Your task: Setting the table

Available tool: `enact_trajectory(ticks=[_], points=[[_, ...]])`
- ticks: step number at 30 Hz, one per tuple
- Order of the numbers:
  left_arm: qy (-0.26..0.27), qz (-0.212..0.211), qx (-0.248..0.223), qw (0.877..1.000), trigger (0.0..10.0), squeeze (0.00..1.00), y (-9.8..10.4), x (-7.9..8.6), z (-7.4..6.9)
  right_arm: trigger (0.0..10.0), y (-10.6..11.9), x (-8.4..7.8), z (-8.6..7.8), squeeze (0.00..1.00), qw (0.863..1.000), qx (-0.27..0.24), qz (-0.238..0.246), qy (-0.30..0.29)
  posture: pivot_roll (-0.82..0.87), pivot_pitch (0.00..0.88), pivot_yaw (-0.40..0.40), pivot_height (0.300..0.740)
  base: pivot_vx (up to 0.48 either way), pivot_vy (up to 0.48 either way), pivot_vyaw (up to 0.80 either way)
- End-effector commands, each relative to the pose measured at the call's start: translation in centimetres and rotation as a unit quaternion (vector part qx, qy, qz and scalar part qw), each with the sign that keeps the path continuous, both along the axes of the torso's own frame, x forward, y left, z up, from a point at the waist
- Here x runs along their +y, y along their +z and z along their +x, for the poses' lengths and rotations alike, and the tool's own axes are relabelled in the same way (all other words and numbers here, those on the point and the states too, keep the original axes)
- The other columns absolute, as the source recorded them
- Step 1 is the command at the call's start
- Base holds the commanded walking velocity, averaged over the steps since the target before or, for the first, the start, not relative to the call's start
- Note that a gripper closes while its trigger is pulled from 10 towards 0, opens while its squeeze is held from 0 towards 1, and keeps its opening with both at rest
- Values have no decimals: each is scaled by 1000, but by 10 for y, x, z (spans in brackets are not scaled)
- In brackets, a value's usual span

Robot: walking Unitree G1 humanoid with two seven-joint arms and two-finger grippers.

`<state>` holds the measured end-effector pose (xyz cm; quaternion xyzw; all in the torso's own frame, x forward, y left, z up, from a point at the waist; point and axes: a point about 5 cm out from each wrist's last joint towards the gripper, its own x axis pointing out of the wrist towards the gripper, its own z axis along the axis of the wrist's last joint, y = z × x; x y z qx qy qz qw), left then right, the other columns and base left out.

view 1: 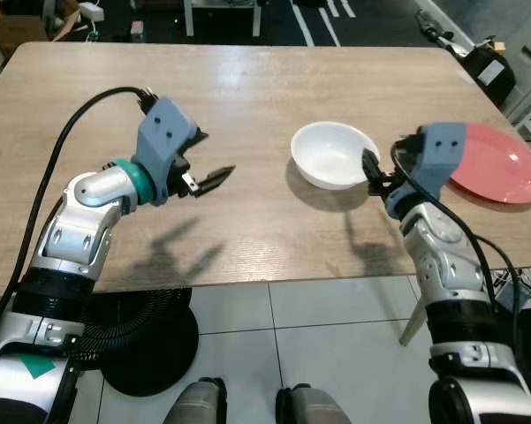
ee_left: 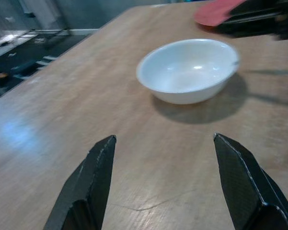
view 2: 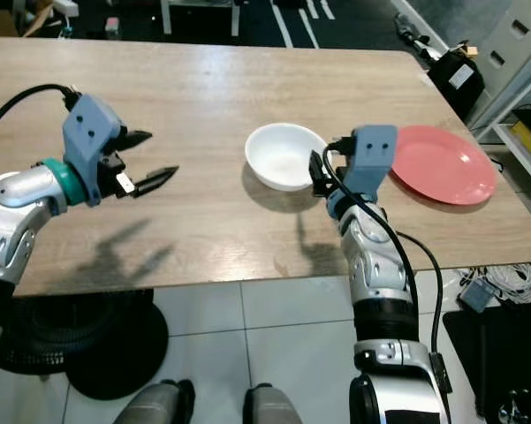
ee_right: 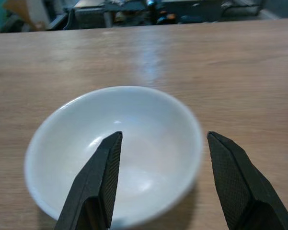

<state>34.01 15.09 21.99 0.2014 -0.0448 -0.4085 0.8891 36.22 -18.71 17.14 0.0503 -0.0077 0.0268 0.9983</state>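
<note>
the left gripper (view 1: 214,176) hovers over the tabletop (view 1: 247,88) towards its near edge, fingers spread wide and empty. further right, the white bowl (view 1: 334,155) sits upright near the middle. the right gripper (ee_right: 158,158) is just beside its near rim, fingers spread, gripping nothing. to grasp well, one finger should probably slip inside the rim, one outside. the red plate (view 1: 499,163) lies by the right edge.

Silver jointed arms carry blue-grey wrist housings, a teal ring on the left wrist, looping black cables, and black-fingered grippers.
</note>
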Motion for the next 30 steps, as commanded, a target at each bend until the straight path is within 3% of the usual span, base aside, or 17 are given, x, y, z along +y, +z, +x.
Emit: enact_trajectory(ticks=[1, 8, 10, 19, 22, 24, 25, 27, 30], points=[[-48, 4, -3, 999, 10000, 0, 4, -19, -4, 10000, -13, 3, 9, 0, 997, 52, 39, -30, 100, 114, -27, 740, 0, 0, 0], [-91, 2, -12, 996, 10000, 0, 16, -27, -11, 10000, -17, 1, 16, 0, 993, 83, 61, -60, 102, 141, -27, 740, 0, 0, 0], [-128, 5, -14, 992, 10000, 0, 26, -24, -19, 10000, -17, -6, 18, 0, 990, 96, 70, -74, 103, 159, -32, 740, 0, 0, 0], [-154, 8, -19, 988, 10000, 0, 36, -15, -30, 10000, -11, -15, 22, 0, 990, 87, 70, -84, 104, 168, -37, 740, 0, 0, 0], [-153, 7, -21, 988, 10000, 0, 37, -15, -32, 10000, -4, -17, 23, 0, 991, 71, 71, -83, 102, 170, -39, 740, 0, 0, 0], [-149, 1, -22, 989, 10000, 0, 35, -17, -35, 10000, 17, -18, 22, 0, 996, 11, 54, -71, 91, 167, -37, 740, 0, 0, 0], [-149, 1, -22, 989, 10000, 0, 35, -17, -35, 10000, 17, -18, 22, 0, 996, 11, 54, -71, 91, 167, -37, 740, 0, 0, 0], [-147, -7, -21, 989, 10000, 0, 33, -20, -37, 10000, 35, -20, 17, 0, 997, -38, 41, -59, 85, 164, -34, 740, 0, 0, 0], [-148, -12, -17, 989, 10000, 0, 32, -22, -38, 10000, 33, -23, 17, 0, 997, -29, 51, -57, 82, 159, -33, 740, 0, 0, 0]])
